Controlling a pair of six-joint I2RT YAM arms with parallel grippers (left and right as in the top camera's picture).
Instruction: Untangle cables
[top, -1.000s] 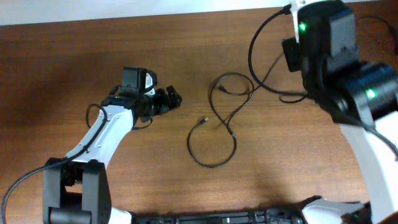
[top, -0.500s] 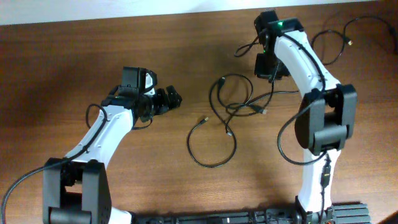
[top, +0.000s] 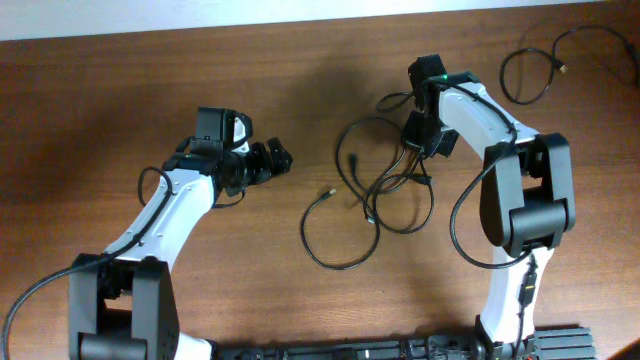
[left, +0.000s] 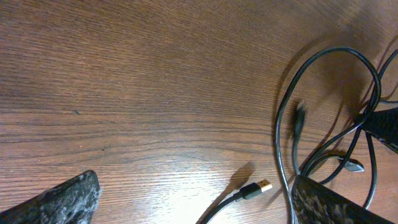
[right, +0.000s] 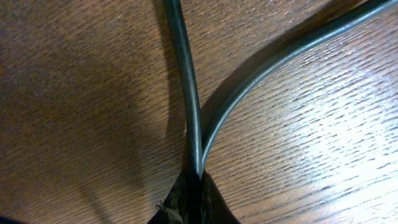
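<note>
Now the right gripper (right: 194, 188) pinches two strands of the tangled cables (top: 372, 190); the left gripper (top: 278, 157) hangs wide open nearby

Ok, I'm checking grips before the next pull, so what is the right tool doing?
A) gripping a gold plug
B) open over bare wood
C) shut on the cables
C: in the right wrist view, two strands of the cables run into the shut tips of the right tool.
</note>
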